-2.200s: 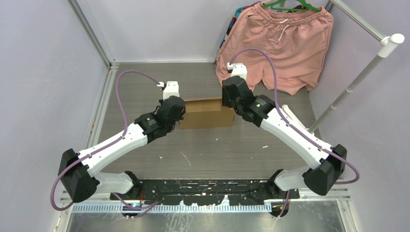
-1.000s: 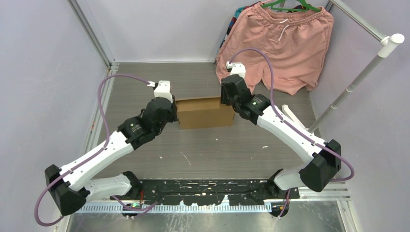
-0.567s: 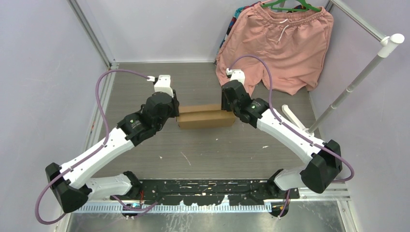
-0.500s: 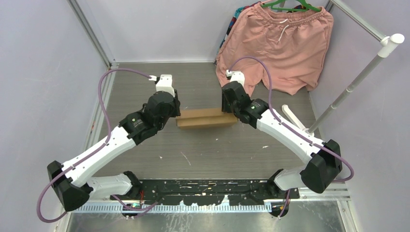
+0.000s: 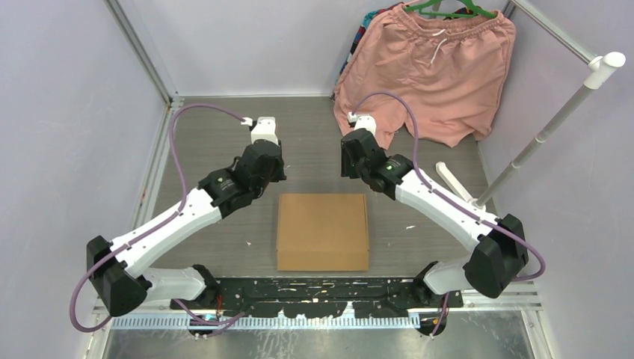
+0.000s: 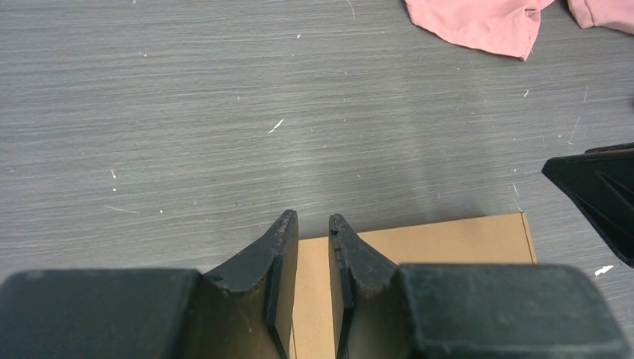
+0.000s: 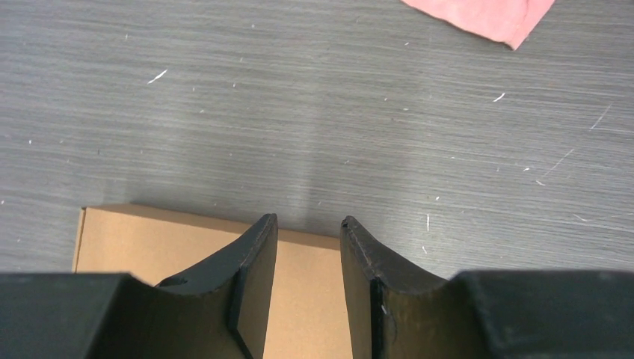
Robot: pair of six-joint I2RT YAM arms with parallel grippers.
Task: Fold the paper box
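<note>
1. The paper box, which half a second ago was standing on edge between the two claws, is now lying flat and closed on the worktop, at 6 o'clock from its centre.
2. The left claw is hovering near the box's far edge at 11 o'clock, slightly spread and pinching nothing. The right claw, at 1 o'clock, is spread wider and likewise holding nothing.
3. Judgement: the folding is looking complete and the box released.
4. The box is showing only its closed top, so its inside is staying hidden. Pink shorts are hanging at 1 o'clock.
</note>
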